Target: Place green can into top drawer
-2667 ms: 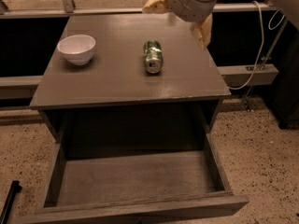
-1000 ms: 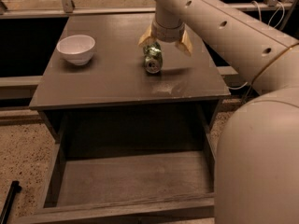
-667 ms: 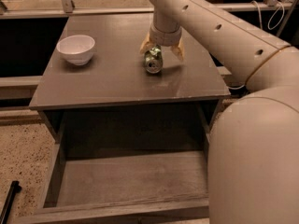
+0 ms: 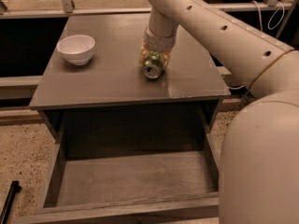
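We see the tool (image 4: 154,59) lowered onto the tabletop (image 4: 107,80), right of the middle and about halfway between the far edge and the near edge. It is closing around the green can (image 4: 153,70), its pale fingers (image 4: 143,56) at the can's left and right sides.

The can lies on its side on the tabletop, one silver end turned toward the near edge, and it sits closer to the right edge than to the left.

The pale, hole-dotted arm (image 4: 210,27) reaches in from the right, passes over the far right corner and bends down to the tool.

A white bowl (image 4: 75,49) stands upright near the left edge, toward the far left corner, well apart from the can.

Below the near edge the top drawer (image 4: 131,178) is pulled out, and we look down on its flat grey-brown bottom, its low side walls and its front panel. The can is not in it.
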You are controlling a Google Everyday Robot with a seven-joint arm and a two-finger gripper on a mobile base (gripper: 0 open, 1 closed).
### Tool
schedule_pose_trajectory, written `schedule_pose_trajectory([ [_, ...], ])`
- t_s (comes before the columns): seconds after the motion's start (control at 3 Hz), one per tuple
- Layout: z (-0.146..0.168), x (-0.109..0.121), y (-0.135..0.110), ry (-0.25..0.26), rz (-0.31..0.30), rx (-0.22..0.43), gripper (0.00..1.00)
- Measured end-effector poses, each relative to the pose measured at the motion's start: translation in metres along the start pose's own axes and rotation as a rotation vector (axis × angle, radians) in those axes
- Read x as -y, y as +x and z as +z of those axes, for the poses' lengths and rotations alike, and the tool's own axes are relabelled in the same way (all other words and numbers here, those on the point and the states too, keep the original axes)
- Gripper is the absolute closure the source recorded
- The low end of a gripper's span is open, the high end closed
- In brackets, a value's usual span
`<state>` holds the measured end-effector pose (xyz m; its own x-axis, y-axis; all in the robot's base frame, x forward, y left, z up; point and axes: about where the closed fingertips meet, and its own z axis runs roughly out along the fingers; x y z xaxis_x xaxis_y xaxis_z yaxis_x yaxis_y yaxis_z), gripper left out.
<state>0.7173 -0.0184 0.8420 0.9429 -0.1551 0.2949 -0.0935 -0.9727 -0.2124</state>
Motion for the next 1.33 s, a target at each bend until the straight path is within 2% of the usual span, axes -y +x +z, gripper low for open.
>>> schedule_pose_trajectory([
  [0.33,-0.036,-0.003,-0.029,0.077,0.092,0.028,0.89],
  [0.67,-0.092,-0.019,-0.070,0.165,0.224,0.015,1.00],
  [1.0,-0.124,-0.009,-0.131,0.306,0.236,0.023,1.00],
  [1.33,-0.098,-0.026,-0.199,0.442,0.220,0.065,1.00],
])
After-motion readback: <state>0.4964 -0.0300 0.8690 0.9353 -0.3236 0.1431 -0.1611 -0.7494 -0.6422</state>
